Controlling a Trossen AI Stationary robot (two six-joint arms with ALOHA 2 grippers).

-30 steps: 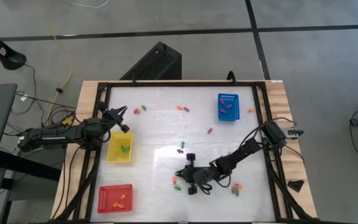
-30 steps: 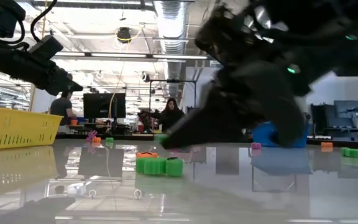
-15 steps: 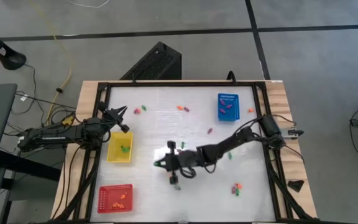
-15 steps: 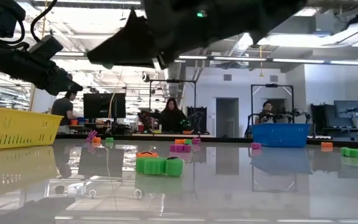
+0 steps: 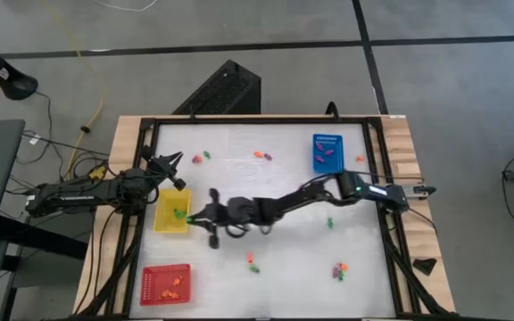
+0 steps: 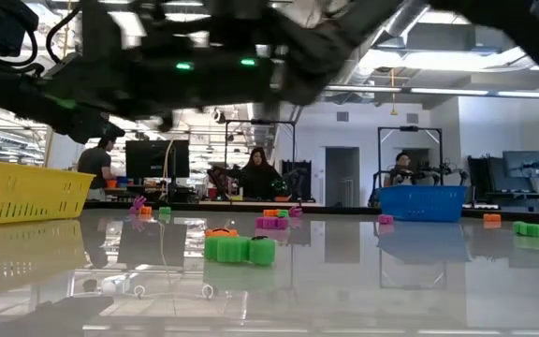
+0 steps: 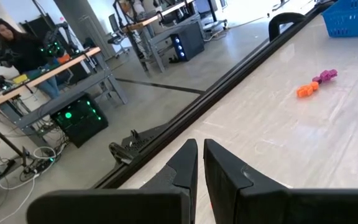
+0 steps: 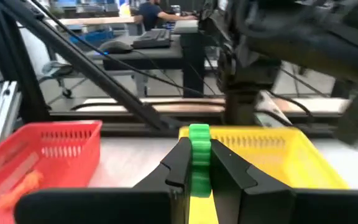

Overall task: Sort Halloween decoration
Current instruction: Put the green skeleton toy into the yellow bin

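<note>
The Halloween decoration is many tiny orange, green and purple pieces scattered on the white table, such as a green pair (image 6: 240, 249) and an orange and purple pair (image 7: 316, 84). My right gripper (image 5: 190, 215) reaches across the table to the right rim of the yellow tray (image 5: 162, 218) and is shut on a green piece (image 8: 199, 144). My left gripper (image 5: 173, 164) hovers shut and empty beyond the yellow tray's far end. My right gripper pinches the green piece's two sides (image 8: 199, 155) between its two fingers. The piece's end sticks out past the fingertips. The fingers point level, coming from the table's right side. The piece is lifted clear of the table, just short of the yellow tray (image 8: 266, 149).
A red tray (image 5: 165, 283) with orange pieces stands at the near left. A blue tray (image 5: 327, 152) with purple pieces stands at the far right. Loose pieces lie near the far edge (image 5: 261, 155) and toward the near right (image 5: 338, 267). People sit in the room behind.
My right gripper has swept from the near middle of the table toward its left edge, rising a little and turning, and has carried the green piece up to the yellow tray. The left arm has kept still.
</note>
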